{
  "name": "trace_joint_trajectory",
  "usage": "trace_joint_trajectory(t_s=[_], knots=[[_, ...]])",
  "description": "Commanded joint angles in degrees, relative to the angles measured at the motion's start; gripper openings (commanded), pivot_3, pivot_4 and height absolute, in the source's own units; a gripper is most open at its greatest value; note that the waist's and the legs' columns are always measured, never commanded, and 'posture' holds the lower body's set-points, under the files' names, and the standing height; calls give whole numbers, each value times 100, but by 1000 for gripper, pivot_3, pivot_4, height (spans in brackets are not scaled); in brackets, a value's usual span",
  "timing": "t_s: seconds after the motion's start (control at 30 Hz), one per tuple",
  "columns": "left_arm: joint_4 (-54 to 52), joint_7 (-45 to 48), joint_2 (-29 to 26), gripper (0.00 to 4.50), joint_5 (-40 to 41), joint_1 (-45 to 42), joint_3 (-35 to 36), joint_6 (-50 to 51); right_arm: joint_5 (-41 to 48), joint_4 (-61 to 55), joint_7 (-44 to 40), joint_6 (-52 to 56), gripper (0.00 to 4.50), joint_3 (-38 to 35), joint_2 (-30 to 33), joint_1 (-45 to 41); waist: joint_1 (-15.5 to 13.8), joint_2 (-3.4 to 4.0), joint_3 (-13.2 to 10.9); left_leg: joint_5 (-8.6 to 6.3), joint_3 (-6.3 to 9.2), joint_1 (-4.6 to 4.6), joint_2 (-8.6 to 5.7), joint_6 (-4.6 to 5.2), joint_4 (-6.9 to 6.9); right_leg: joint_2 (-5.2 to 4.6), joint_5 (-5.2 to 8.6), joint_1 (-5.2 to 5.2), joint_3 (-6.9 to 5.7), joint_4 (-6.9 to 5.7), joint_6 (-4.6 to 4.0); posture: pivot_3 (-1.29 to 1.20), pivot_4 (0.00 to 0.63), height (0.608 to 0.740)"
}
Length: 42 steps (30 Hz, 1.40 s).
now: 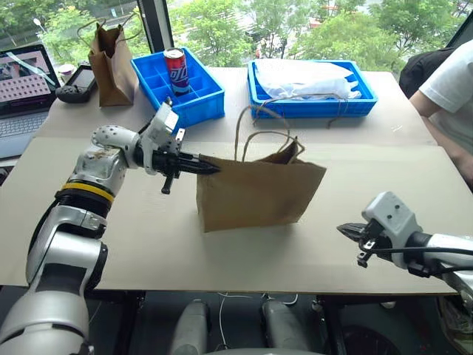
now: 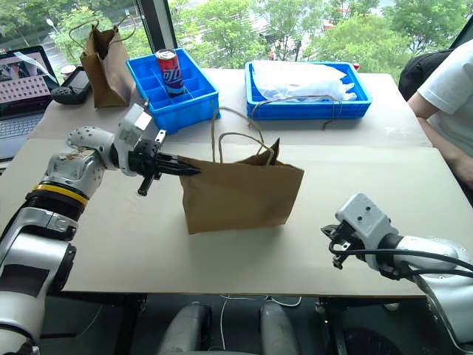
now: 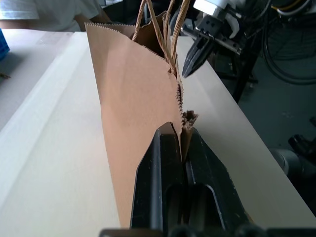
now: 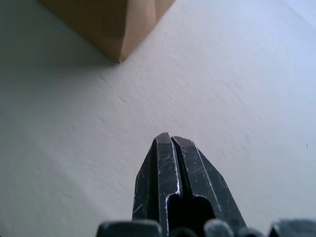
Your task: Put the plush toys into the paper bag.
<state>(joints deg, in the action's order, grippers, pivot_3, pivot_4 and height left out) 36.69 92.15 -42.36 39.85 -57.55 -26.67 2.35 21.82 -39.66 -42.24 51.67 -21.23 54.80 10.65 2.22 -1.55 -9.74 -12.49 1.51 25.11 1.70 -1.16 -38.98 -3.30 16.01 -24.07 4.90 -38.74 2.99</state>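
**Paper bag pinched at its rim; right gripper empty over the table**

- Paper bag (image 1: 255, 194): wide, light-brown, standing upright at the centre of the frame on the table (image 1: 148, 244). Twine loop handles rise from its top. Its contents are hidden by its walls.
- Left gripper (image 1: 209, 168): centre-left of the head view, pointing level toward the bag. Its black fingers (image 3: 158, 182) are pressed together on the bag's upper left rim edge, the paper caught between them.
- Right gripper (image 1: 344, 229): lower right of the frame, near the table's front edge and well apart from the bag. Fingers closed tight, nothing between them; it points toward the bag's bottom corner.
- Darker paper bag (image 1: 111, 65): narrower, upper left of the frame.
- Blue divided bin (image 1: 188, 100): upper centre-left, holding a red can (image 1: 176, 70) upright in a compartment.
- Blue tray (image 1: 310, 107): upper centre-right, holding white plastic wrapping.
- Laptop (image 1: 26, 85): far upper left.
- Person's sleeve (image 1: 451, 81): right edge.
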Motion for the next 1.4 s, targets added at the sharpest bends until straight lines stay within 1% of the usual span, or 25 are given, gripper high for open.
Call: trace_joint_trajectory(t_s=[0.03, 0.13, 0.2, 0.4, 0.6, 0.73, 0.8, 0.83, 0.87, 0.93, 1.07, 1.1, 1.17, 1.2, 1.3, 1.4], knots=[[-168, 35, -341, 17, 582, -310, -705, -486, -86, 74, -142, -276, 0, -371, 120, 92, 3, 0, 0, 0, 0, 0, 0, 0, 0, 0, 0, 0, 1, 0, 0, 0, 150, 715], [-208, 35, -514, 17, 982, -471, -1151, -510, -115, 226, -202, -389, 0, -320, 175, 50, 12, 0, 0, 0, -1, -2, 2, 1, 0, 3, 0, 1, 2, 0, 1, 0, 150, 715], [-158, 35, -566, 17, 1150, -549, -1307, -475, -135, 293, -217, -438, 0, -264, 205, -1, 12, 0, 0, 1, -1, -2, 1, 1, 0, 2, 1, 1, 3, -1, 1, 0, 150, 715], [505, 35, -378, 17, 967, -642, -1248, -802, -148, 457, -240, -533, 0, -45, 267, -248, 15, -1, 0, 1, -3, -2, 1, 2, -1, 3, 1, 0, 4, -1, 2, 0, 150, 715], [1125, 35, -277, 17, 322, -616, -1304, -1858, -203, 676, -317, -650, 0, 245, 310, -529, 14, -1, -1, 1, -4, -1, 0, 2, -1, 3, 1, 0, 4, 0, 2, 0, 150, 715], [1267, 35, -185, 17, 335, -627, -1131, -1694, -218, 827, -383, -739, 0, 444, 361, -725, 10, -1, 0, 2, -4, -1, 0, 3, -2, 3, 1, 1, 5, -1, 2, 0, 150, 715], [1272, 35, -159, 587, 397, -615, -957, -1449, -224, 912, -438, -798, 0, 535, 403, -825, 10, -1, 0, 2, -3, -1, 0, 3, -3, 3, 1, 0, 5, -1, 2, 0, 150, 715], [1234, 35, -176, 766, 448, -597, -874, -1298, -235, 968, -470, -836, 0, 584, 425, -874, 13, -1, -1, 2, -4, -1, -1, 4, -3, 2, 1, 0, 5, -2, 2, 0, 150, 715], [1199, 35, -204, 1124, 472, -573, -794, -1184, -238, 1019, -498, -868, 0, 624, 440, -913, 15, -1, -1, 2, -4, 0, -1, 4, -3, 2, 1, -1, 5, -2, 2, 0, 150, 715], [1107, 35, -298, 2042, 547, -501, -572, -980, -244, 1127, -548, -940, 0, 698, 469, -989, 16, -1, -1, 2, -3, 0, -1, 4, -3, 3, 1, -2, 5, -3, 2, 0, 150, 715], [588, 35, -857, 3267, 738, -245, -196, -227, -244, 1396, -683, -1093, 0, 794, 479, -1190, 61, -1, -1, 2, -5, 0, 2, 4, -2, 3, 1, -7, 6, -6, 2, 0, 150, 715], [454, 35, -1020, 3690, 764, -143, -70, -82, -221, 1456, -713, -1144, 0, 785, 448, -1222, 64, -1, -1, 2, -5, -1, 4, 4, -2, 5, 1, -10, 6, -13, 2, 0, 150, 715], [247, 35, -1307, 4393, 798, 99, 294, 138, -140, 1558, -766, -1239, 0, 726, 340, -1232, 59, -1, -1, 2, -4, -1, 4, 4, -2, 6, 1, -11, 6, -15, 2, 0, 150, 715], [183, 35, -1414, 4455, 773, 236, 522, 198, -59, 1614, -774, -1282, 0, 671, 231, -1247, 53, -1, -1, 2, -5, -2, 5, 4, -2, 6, 1, -10, 6, -15, 2, 0, 150, 715], [86, -42, -1630, 4455, 502, 684, 1167, 498, 142, 1723, -745, -1454, 0, 495, -123, -1271, 28, -1, -1, 2, -5, -4, 6, 4, -2, 6, 1, -6, 5, -14, 2, 0, 150, 715], [-510, -632, -1900, 4455, 413, 1548, 1678, 1304, 445, 1702, -603, -1582, 0, 170, -610, -1245, 23, 0, 0, 2, -7, -4, 6, 3, -3, 3, 1, -7, 5, -15, 2, 0, 150, 715]])
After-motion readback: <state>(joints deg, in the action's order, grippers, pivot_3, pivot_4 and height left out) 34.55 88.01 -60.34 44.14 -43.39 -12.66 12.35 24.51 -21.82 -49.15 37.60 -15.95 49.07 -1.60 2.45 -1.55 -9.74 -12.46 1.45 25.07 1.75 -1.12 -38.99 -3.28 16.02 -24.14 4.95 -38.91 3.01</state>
